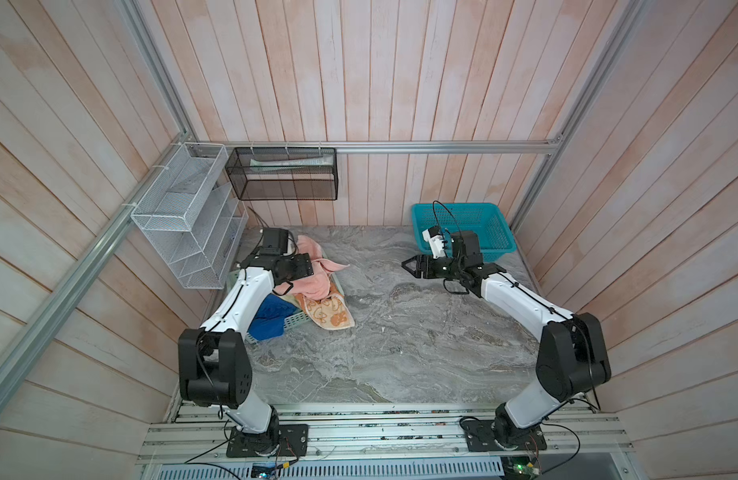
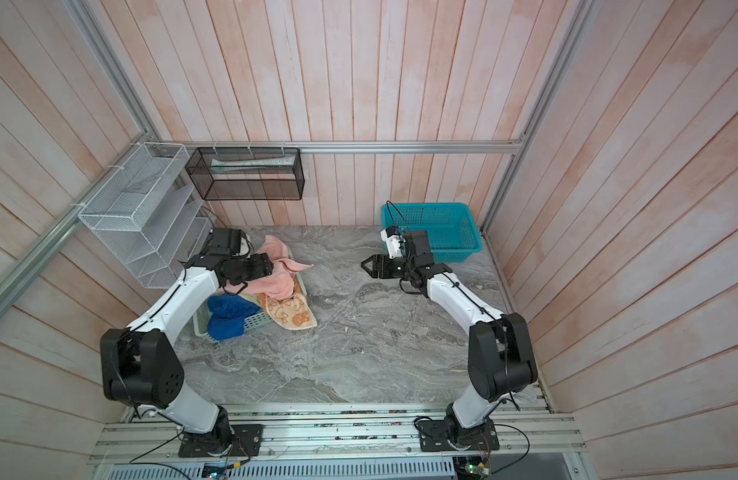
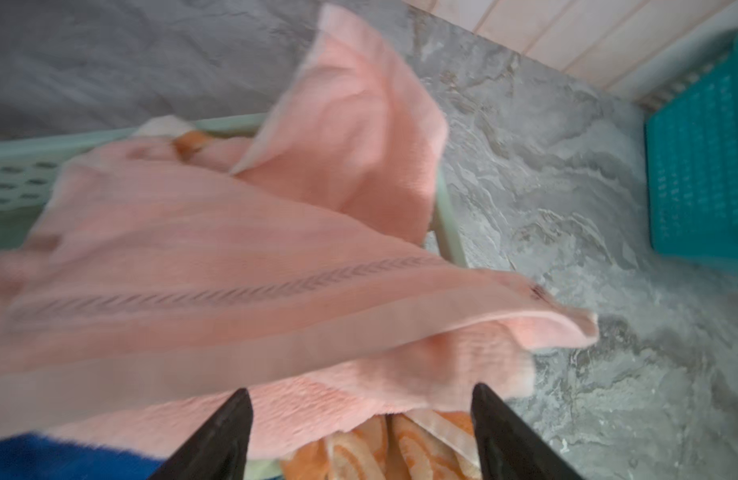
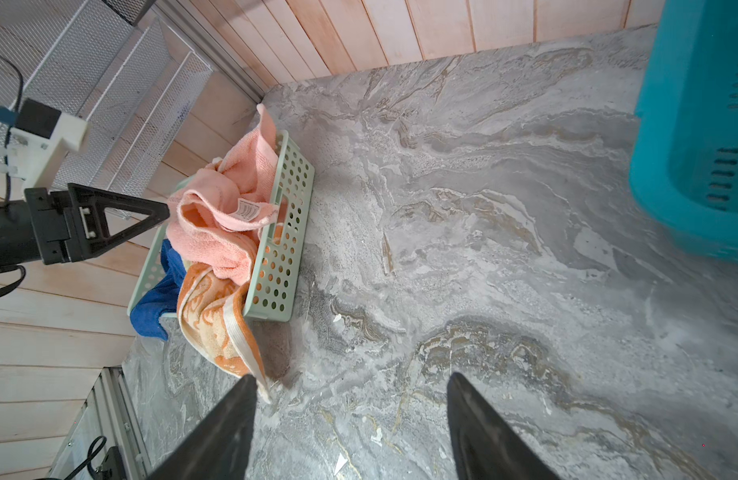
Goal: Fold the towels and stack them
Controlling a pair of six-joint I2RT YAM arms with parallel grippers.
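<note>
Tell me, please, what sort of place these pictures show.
Probably a mock-up laundry corner built as a robot test booth: wood-plank walls on a bare metal frame, a marble-look table with two arms mounted along its front, and a pale green basket of crumpled towels.

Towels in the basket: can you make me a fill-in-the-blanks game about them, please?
The salmon-pink towel lies on top of the pile in the ____ basket.
In both top views the royal blue towel lies partly hidden under the ____ arm.
The right gripper hovers over the table with jaws ____.
Missing words: mint-green; left; open.
</note>
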